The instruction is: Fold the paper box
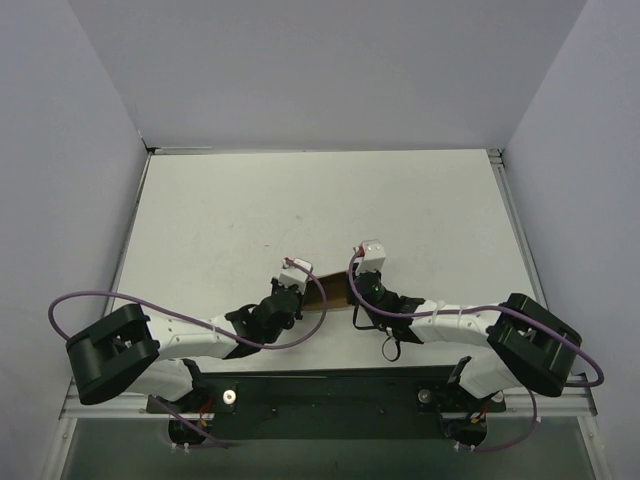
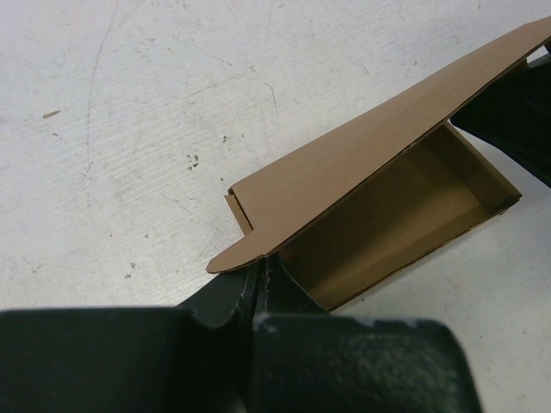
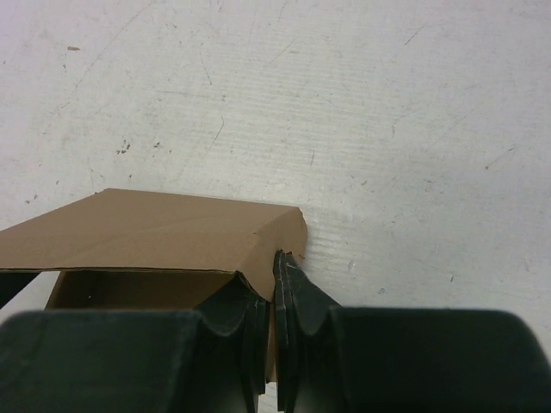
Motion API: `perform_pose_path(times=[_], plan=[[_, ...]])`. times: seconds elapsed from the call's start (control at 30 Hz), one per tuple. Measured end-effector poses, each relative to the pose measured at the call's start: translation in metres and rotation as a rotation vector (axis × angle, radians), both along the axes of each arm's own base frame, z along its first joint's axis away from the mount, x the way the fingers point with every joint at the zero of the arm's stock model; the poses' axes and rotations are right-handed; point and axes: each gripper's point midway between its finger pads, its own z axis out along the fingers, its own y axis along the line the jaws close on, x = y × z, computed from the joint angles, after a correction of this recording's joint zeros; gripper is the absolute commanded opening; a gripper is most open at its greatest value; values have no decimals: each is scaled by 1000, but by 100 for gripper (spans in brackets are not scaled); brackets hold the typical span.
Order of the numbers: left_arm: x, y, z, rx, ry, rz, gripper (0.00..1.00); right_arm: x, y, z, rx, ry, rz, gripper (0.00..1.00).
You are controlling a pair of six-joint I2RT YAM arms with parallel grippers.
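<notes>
The paper box is a brown cardboard piece, partly folded into an open trough, held between both arms near the table's front middle. My left gripper is shut on the box's left end; in the left wrist view the black jaws pinch a rounded tab of the paper box, and the open inside faces the camera. My right gripper is shut on the box's right end; in the right wrist view its fingertips clamp an end wall of the paper box.
The white table has scuff marks and specks. Grey walls enclose it on the left, right and back. The arm bases and a black bar lie along the near edge.
</notes>
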Motion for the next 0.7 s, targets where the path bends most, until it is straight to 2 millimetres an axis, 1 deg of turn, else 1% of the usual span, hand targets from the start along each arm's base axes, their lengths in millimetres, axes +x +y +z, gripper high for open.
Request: perform_pose_path(times=[0.7], plan=[[-1,-2,-1,19,-13,13,0,1,3,0,104,23,-60,0]])
